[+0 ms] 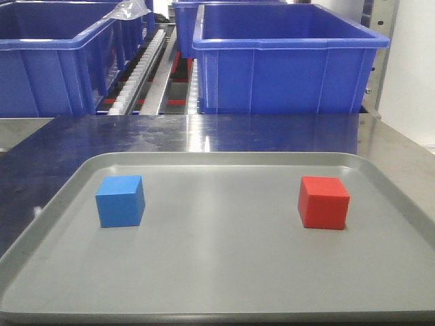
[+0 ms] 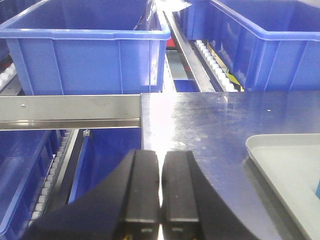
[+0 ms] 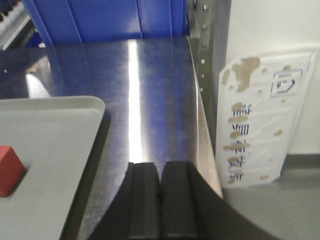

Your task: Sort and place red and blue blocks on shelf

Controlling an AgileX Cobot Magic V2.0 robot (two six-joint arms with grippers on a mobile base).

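Observation:
The blue block (image 1: 120, 200) sits on the left of a grey tray (image 1: 217, 285); the red block (image 1: 323, 202) sits on its right, also showing at the left edge of the right wrist view as the red block (image 3: 9, 170). Behind the table rises the shelf, with white roller tracks (image 1: 139, 71) and a shiny front rail (image 2: 70, 111). My left gripper (image 2: 160, 156) is shut and empty above the steel table, left of the tray. My right gripper (image 3: 159, 167) is shut and empty, right of the tray near the table's right edge. Neither arm appears in the front view.
Large blue bins (image 1: 285, 58) stand on the shelf behind the steel table (image 1: 204, 132), with more bins (image 2: 85, 50) on the left and one tier below. A perforated upright post (image 3: 202, 60) and a white wall (image 3: 270, 30) border the table's right edge.

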